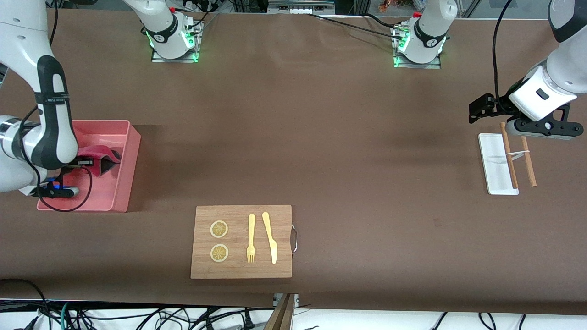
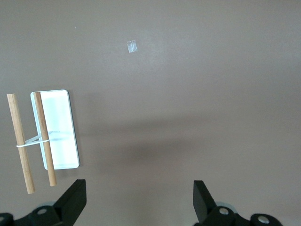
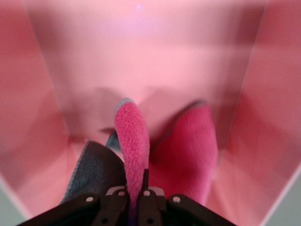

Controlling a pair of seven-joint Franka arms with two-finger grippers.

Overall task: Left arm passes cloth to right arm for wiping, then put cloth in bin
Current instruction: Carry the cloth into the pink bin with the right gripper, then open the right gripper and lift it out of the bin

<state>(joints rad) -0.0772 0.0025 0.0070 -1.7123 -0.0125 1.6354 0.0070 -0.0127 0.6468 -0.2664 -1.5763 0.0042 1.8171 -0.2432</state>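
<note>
A robotics lab: two white arm bases (image 1: pixel 172 32) stand bolted to a table (image 1: pixel 321 137) covered in brown sheeting, green status lights glowing at their feet, while loose cables (image 1: pixel 137 316) trail along the table's edge nearest the front camera and metal framing (image 1: pixel 300 7) lines the edge by the bases.

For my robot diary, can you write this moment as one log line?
right gripper: shut on cloth, inside bin | left gripper: open, waiting over table by white tray
</note>
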